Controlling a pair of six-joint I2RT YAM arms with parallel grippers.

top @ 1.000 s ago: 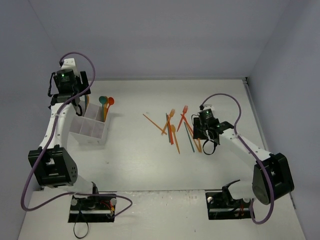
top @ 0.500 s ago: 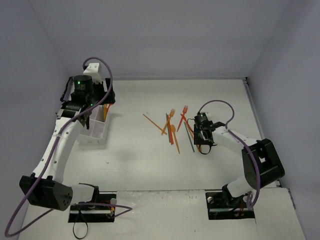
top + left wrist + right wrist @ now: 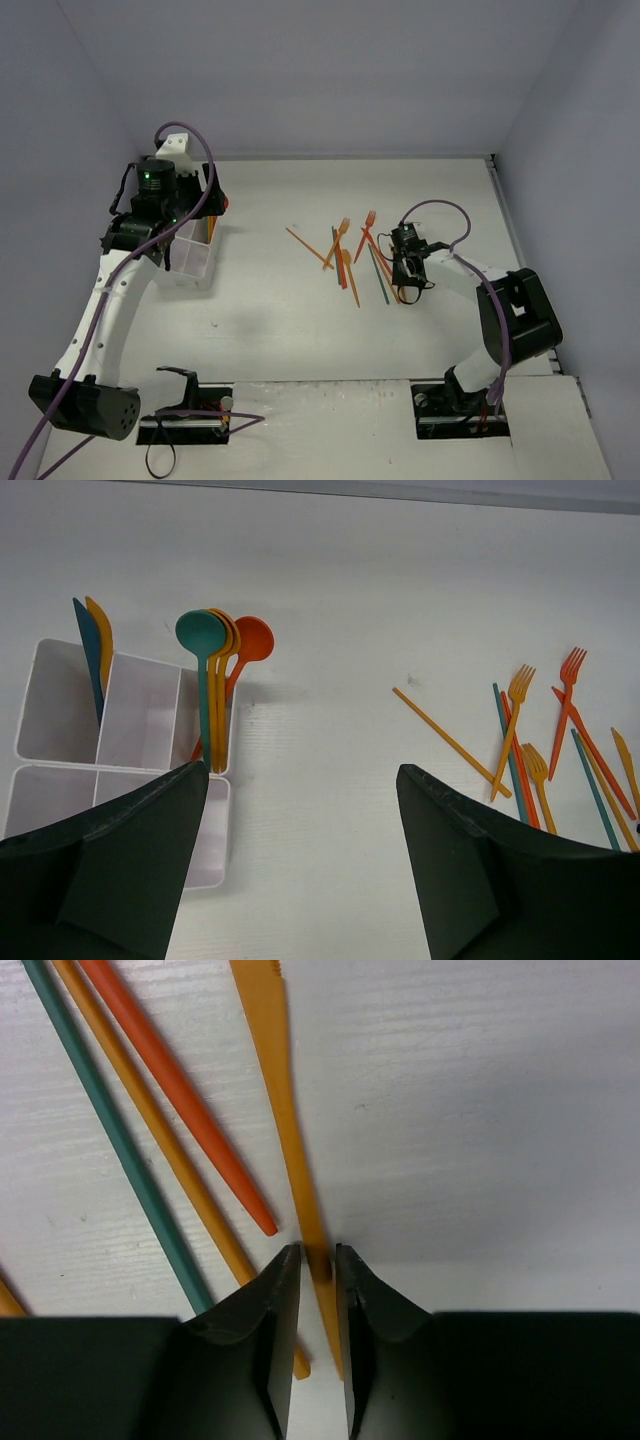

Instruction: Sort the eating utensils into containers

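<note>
The right gripper [image 3: 318,1255] pinches the orange knife [image 3: 280,1090], likely light, stiff and slippery, by its slim handle, while the left gripper [image 3: 300,775] gapes empty.

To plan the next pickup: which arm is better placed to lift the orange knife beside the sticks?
Right. The right gripper pinches the orange knife near its handle end; the left gripper hangs open near the container, far from it.

The left arm [image 3: 108,290] reaches forward and high with the left fingers [image 3: 140,870] spread wide apart, while the right arm [image 3: 462,270] stretches low, the right fingers [image 3: 250,1360] pinched on an orange knife [image 3: 283,1110].
</note>
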